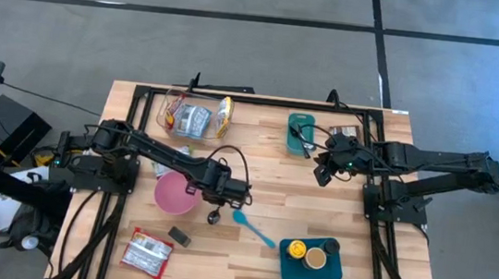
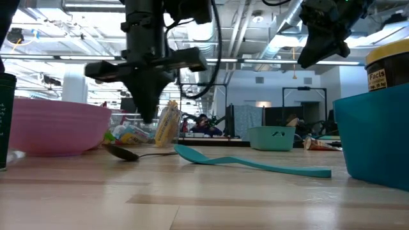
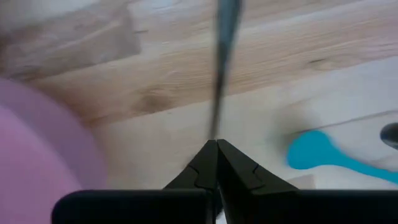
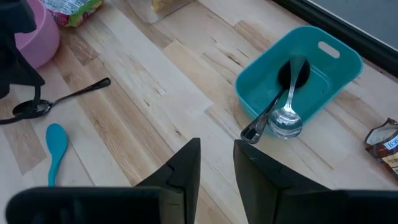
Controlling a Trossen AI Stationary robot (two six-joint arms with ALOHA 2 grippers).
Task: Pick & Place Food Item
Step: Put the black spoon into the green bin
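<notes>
Food packets [image 1: 187,114] lie in a clear tub at the far left, and a red-and-white snack packet [image 1: 147,251] lies flat near the front left. My left gripper [image 1: 217,199] points down, shut, at the table's middle, beside the pink bowl [image 1: 176,194]. A black spoon [image 4: 68,93] lies on the table under it; its handle [image 3: 219,74] shows beyond the fingertips [image 3: 205,155]. In the low view the left gripper [image 2: 150,118] hangs above the spoon [image 2: 123,153], apart from it. My right gripper [image 4: 216,162] waits open and raised at the right [image 1: 322,175].
A blue spoon [image 1: 254,230] lies right of the black one. A teal bin [image 1: 311,257] with jars stands near front right. Another teal bin [image 4: 298,74] at the far side holds spoons, with a packet [image 1: 348,131] beside it. A small black block [image 1: 181,234] lies near the snack packet.
</notes>
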